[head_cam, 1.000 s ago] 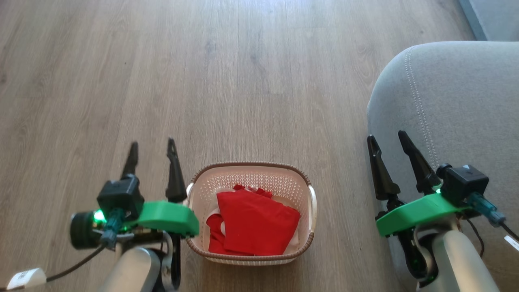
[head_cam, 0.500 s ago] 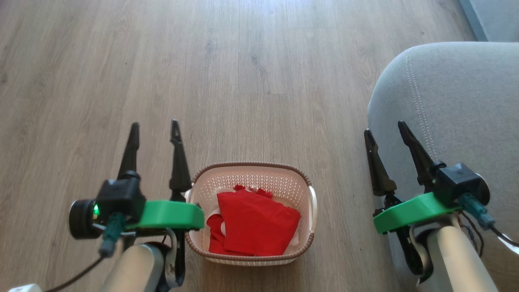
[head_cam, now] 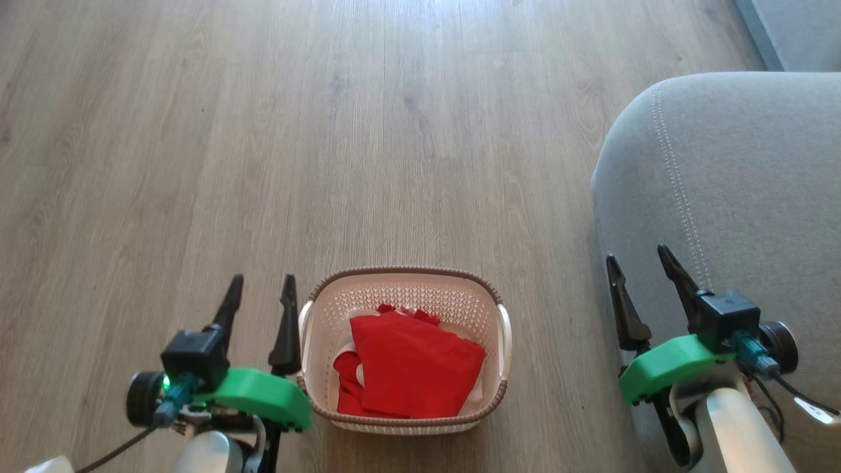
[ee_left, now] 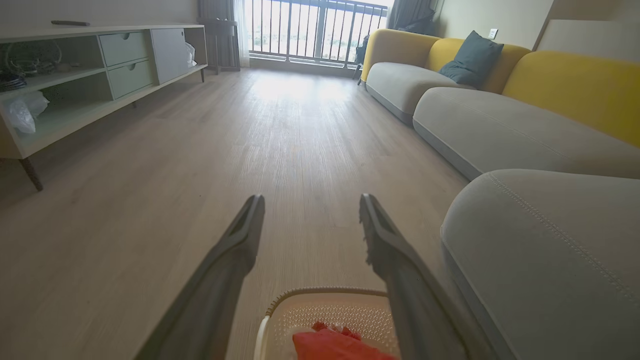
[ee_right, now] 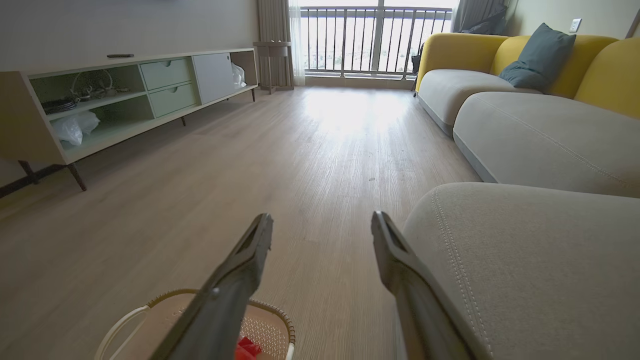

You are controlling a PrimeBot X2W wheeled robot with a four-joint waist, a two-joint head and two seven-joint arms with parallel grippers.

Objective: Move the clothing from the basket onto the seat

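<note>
The cream basket [head_cam: 402, 278] with a brown rim sits on the wood floor at the bottom centre of the head view, holding folded red clothing [head_cam: 414, 364]. My left gripper [head_cam: 261, 289] hangs open just left of the basket, nothing between its fingers. My right gripper [head_cam: 640, 260] is open too, at the front edge of the grey seat [head_cam: 742, 184] on the right. The left wrist view shows the basket [ee_left: 320, 310] and red clothing [ee_left: 332, 345] low between the open fingers [ee_left: 235, 245], with the seat [ee_left: 545, 240] at right. In the right wrist view the basket [ee_right: 150, 312] lies lower left and the seat [ee_right: 525, 250] to the right.
Bare wood floor [head_cam: 328, 131] stretches ahead of the basket. A long grey and yellow sofa [ee_right: 540, 110] runs along the right wall, and a low TV cabinet [ee_right: 125, 95] stands along the left. A balcony door with railings [ee_right: 370, 40] closes the far end.
Both grippers have dropped lower in the head view and drawn back toward me, staying open. The picture shifted slightly. The basket and clothing have not moved.
</note>
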